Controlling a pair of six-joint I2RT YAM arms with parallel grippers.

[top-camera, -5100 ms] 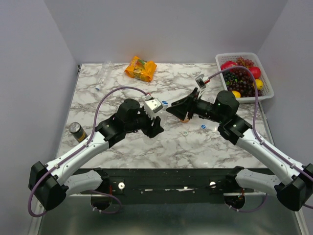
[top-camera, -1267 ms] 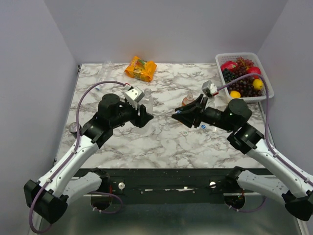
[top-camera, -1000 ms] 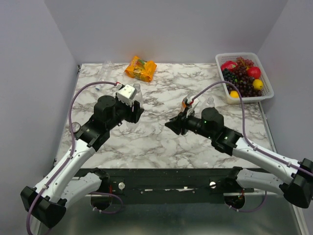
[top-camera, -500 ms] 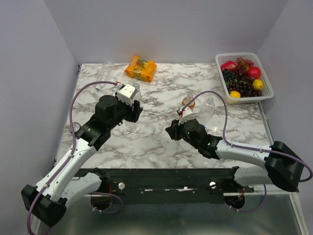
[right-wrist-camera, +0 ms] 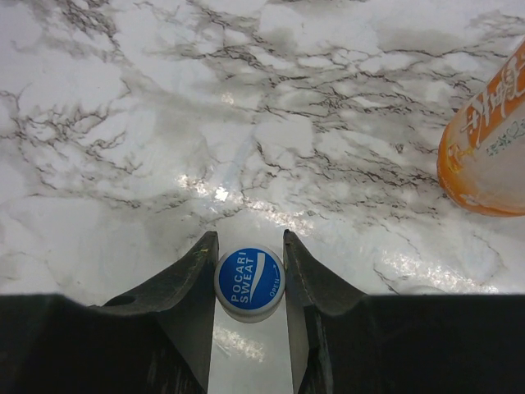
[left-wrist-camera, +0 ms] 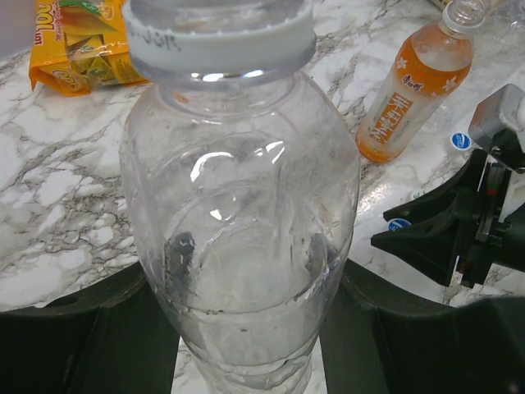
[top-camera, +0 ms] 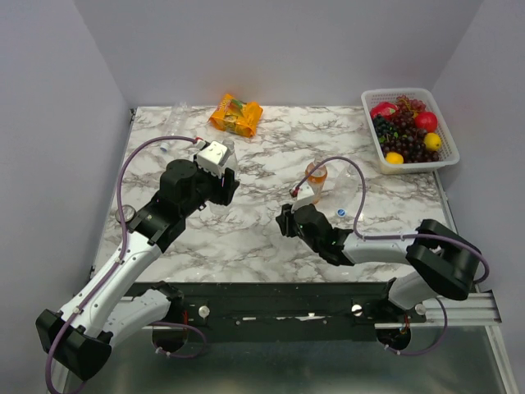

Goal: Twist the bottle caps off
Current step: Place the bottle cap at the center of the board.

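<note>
Right fingers (right-wrist-camera: 184, 304) astride blue cap (right-wrist-camera: 249, 283) (touching)

Top view: left arm (top-camera: 123, 254) extends from its base at 7 o'clock toward 1 o'clock, wrist bent so the left gripper (top-camera: 223, 193) faces 3 o'clock, jaws clamped on a clear bottle (left-wrist-camera: 238, 213). Right arm (top-camera: 385, 246) lies folded low, forearm running toward 9 o'clock; right gripper (right-wrist-camera: 249, 246) pinches a blue cap (right-wrist-camera: 249, 281) between narrowed jaws

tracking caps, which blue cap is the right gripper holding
The Pocari Sweat cap, pinched in the right gripper; another blue cap lies loose near the orange bottle.
</note>
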